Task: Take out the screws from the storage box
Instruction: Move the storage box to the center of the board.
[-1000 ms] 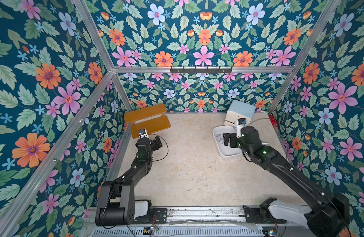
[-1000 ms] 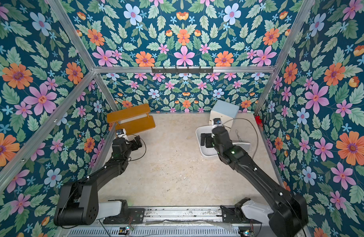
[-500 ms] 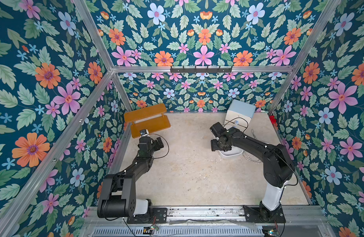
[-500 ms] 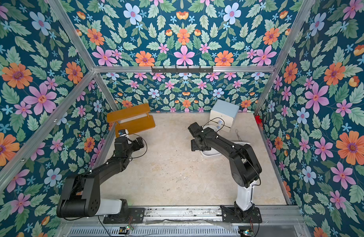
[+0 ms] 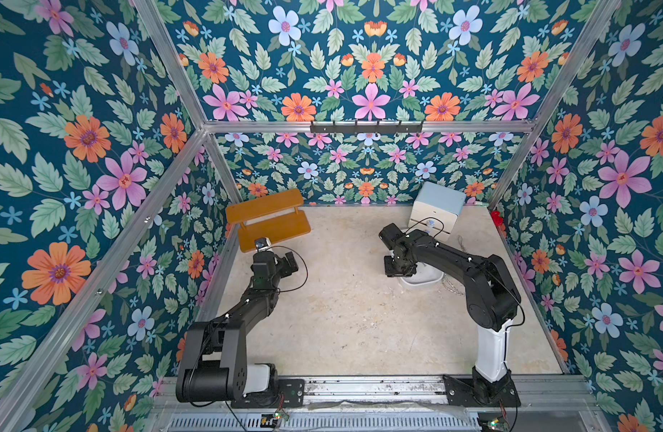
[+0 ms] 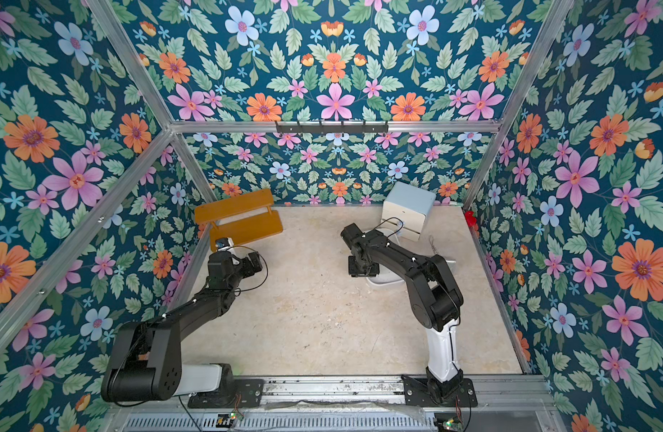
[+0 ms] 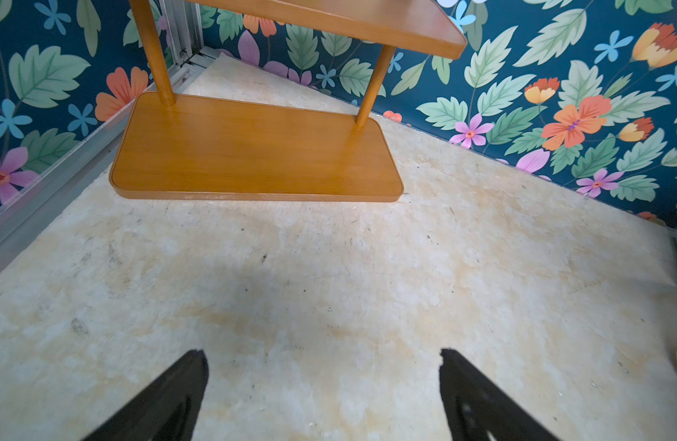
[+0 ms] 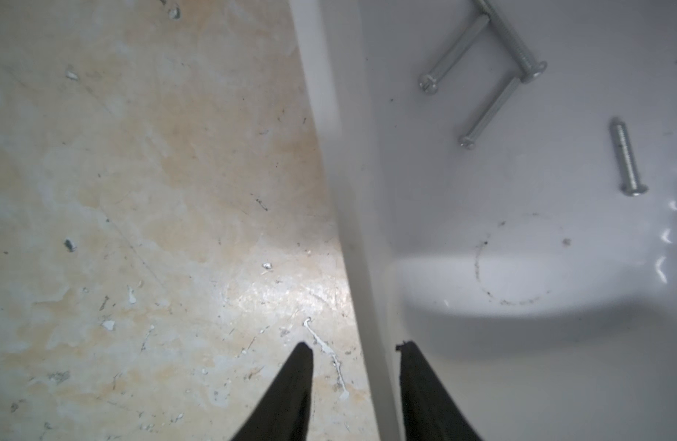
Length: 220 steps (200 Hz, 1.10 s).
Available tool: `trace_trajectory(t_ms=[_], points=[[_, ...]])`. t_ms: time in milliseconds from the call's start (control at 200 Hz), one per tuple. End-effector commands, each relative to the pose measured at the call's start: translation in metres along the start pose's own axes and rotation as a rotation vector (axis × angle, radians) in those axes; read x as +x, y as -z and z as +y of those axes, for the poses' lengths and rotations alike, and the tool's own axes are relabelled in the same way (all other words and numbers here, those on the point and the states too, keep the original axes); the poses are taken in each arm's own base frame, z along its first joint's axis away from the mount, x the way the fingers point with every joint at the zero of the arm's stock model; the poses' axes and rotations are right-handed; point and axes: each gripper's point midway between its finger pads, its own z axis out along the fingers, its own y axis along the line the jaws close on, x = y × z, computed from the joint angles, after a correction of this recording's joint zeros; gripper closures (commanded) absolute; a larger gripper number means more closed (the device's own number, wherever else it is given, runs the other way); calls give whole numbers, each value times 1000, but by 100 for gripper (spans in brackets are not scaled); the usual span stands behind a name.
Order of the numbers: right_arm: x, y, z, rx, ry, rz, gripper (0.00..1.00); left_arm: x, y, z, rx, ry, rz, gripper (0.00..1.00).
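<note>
**Right end effector astride the box wall, screws inside**

At far left we see a wooden shelf (image 5: 270,224) standing against the back corner, its lower board (image 7: 253,152) resting on the worktop (image 5: 352,318). Just in front of it the left end effector (image 7: 321,355) hangs over bare worktop with its fingers spread wide and nothing between them. In both top views it sits near the left wall (image 6: 253,262).

Moving right across the open middle, we come to the right end effector (image 8: 352,345). It points down at the near left edge of the box (image 5: 427,278). Its fingers stand a narrow gap apart, one over the worktop outside the box and one inside it, with the white wall (image 8: 329,114) between them. We cannot tell whether they pinch that wall or only straddle it.

The screws (image 8: 491,112) lie on the box floor, none in the fingers. We count four in the wrist view: three bunched together and touching, and a fourth alone, apart from them.

Behind the box, at the back wall, stands a small cabinet (image 5: 440,202) with a pale blue top.
</note>
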Motion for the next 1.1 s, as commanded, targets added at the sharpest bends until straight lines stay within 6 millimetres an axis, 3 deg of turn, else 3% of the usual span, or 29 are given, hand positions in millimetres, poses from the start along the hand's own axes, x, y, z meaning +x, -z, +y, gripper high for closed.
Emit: trace_trajectory(t_ms=[0,360,675,950,1095], points=[[1,1,3,-16,-7,21,76,-6,0,-1,5,-2,-22,1],[5,13,3,42,-76,-9,97,-6,-2,-3,9,-3,-13,1],[21,19,59,1,-92,-47,98,-6,1,-1,2,-1,-20,1],[22,20,125,-76,-63,-71,98,-3,1,-13,70,-4,-5,1],[22,10,136,-87,-68,-59,98,0,0,-15,84,-6,6,1]])
